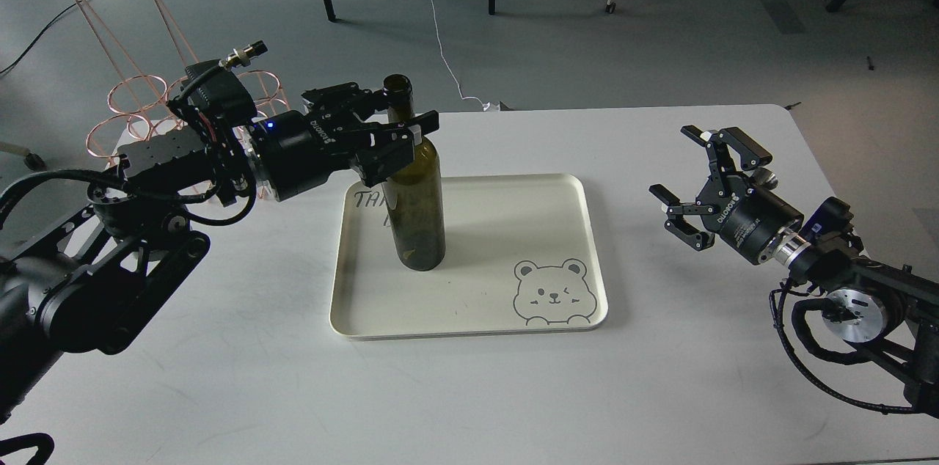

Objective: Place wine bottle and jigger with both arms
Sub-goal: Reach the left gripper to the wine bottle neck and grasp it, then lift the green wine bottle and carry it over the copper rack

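White table (220,377) carries a cream tray (587,245). I see the wine bottle (417,208) upright on the tray's left part, my left gripper (400,129) around its neck, grip unconfirmed. Right gripper (693,182) is spread, empty. Something shiny peeks behind it, possibly the jigger; placement outstanding.

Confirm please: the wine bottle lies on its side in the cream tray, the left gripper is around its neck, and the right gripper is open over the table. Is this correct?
One detail is wrong. The head view shows the wine bottle standing upright in the cream tray, not lying on its side. The rest holds: the left gripper is around its neck, and the right gripper is open over the table.
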{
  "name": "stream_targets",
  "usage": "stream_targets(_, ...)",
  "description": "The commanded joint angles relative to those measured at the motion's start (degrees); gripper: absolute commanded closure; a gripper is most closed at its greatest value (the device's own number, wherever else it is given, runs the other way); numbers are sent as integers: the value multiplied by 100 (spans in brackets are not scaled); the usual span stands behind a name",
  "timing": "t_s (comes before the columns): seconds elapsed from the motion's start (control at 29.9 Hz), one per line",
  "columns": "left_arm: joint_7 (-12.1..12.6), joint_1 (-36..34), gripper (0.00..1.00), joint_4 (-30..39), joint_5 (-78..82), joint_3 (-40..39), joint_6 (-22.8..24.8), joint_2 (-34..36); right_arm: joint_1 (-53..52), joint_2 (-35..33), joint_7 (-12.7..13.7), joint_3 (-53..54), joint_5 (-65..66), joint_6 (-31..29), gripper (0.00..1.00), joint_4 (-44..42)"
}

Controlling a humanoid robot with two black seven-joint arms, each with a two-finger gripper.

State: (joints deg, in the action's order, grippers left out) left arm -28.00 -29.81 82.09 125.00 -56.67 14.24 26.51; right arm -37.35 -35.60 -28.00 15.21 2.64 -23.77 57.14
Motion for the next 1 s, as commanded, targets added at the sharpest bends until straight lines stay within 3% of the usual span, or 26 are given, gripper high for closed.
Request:
stream_targets(0.0,0,-16,74,9,0,77,9,3,0,0,0,0,0,13,2,-1)
stream_targets(0.3,0,-130,80,79,0,77,9,47,0,18,0,0,0,48,2,-1)
stream_targets(0.53,0,-876,79,-17,0,77,18,389,0,9,0,8,0,57,2,-1)
stream_targets(0.97,0,-2090,77,-1397,-344,165,9,1699,9,62,0,0,0,189,2,-1)
